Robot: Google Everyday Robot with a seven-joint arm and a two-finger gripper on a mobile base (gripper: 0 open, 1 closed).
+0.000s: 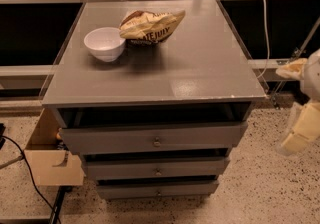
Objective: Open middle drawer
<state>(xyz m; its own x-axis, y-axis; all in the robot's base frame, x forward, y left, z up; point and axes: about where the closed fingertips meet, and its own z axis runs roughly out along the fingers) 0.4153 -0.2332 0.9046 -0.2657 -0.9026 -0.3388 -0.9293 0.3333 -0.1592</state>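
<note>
While the grey cabinet (210, 68) fills the centre of the camera view, the gripper (299, 130) hangs off past its right edge, higher than the drawers and well apart from them, over speckled floor (270, 188). Touching nothing. It is spread fully open.

Three grey drawer fronts stacked below the cabinet top, each with a small round knob at centre. The middle drawer (156, 169) sits between the top drawer (154, 138) and the bottom drawer (157, 189); its front lies set back under the top drawer's front, a dark strip above it, inside not visible. Its knob (158, 171) is bare (nothing near it).

On the cabinet top, toward the far left corner: a white bowl (104, 43), upright. Just beside it to the right, near the far edge, a crumpled chip bag (151, 26) lying on its side, touching or almost touching the bowl.

Left of the cabinet, on the floor: a cardboard box (50, 160), with a black cable (31, 180) running past it. A white cable (263, 28) hangs beyond the far right corner.
</note>
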